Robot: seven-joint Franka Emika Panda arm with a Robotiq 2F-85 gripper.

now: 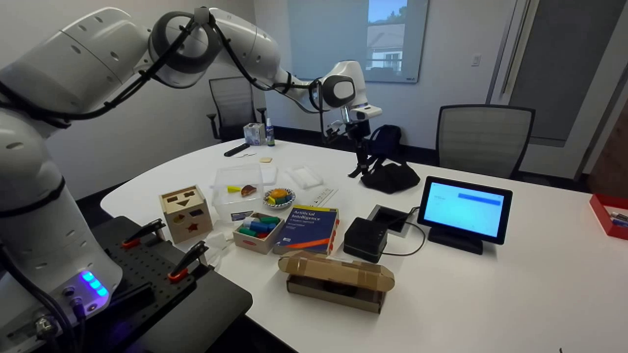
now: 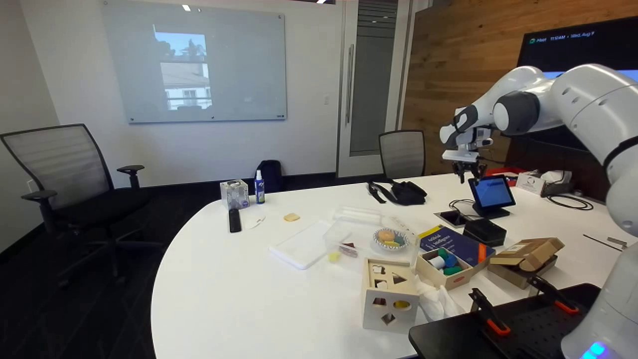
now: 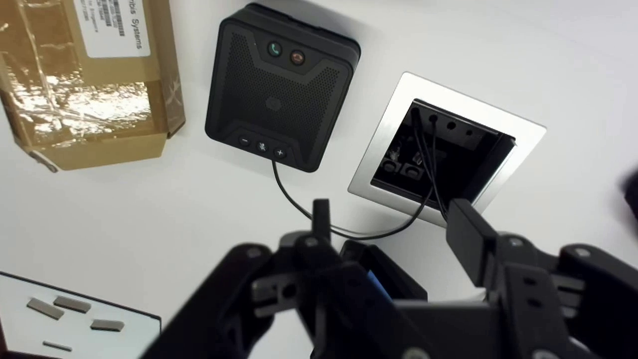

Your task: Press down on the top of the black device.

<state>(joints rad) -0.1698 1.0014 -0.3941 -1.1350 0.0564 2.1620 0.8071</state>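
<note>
The black device is a low squarish box with a flat perforated top and small buttons. It sits on the table in both exterior views (image 1: 365, 239) (image 2: 484, 232) and in the upper middle of the wrist view (image 3: 279, 94), with a thin cable leaving one side. My gripper hangs in the air near the tablet, apart from the device, in both exterior views (image 1: 361, 169) (image 2: 471, 177). In the wrist view my gripper (image 3: 391, 224) is open, with its fingers apart and nothing between them. The device lies ahead and to the left of the fingertips there.
The tablet (image 1: 466, 206) with a lit screen stands beside the device. A metal-rimmed table recess (image 3: 463, 105) holds cables. A cardboard box (image 1: 338, 274) and a blue book (image 1: 309, 228) lie close to the device. A black bag (image 1: 391, 177) lies farther back.
</note>
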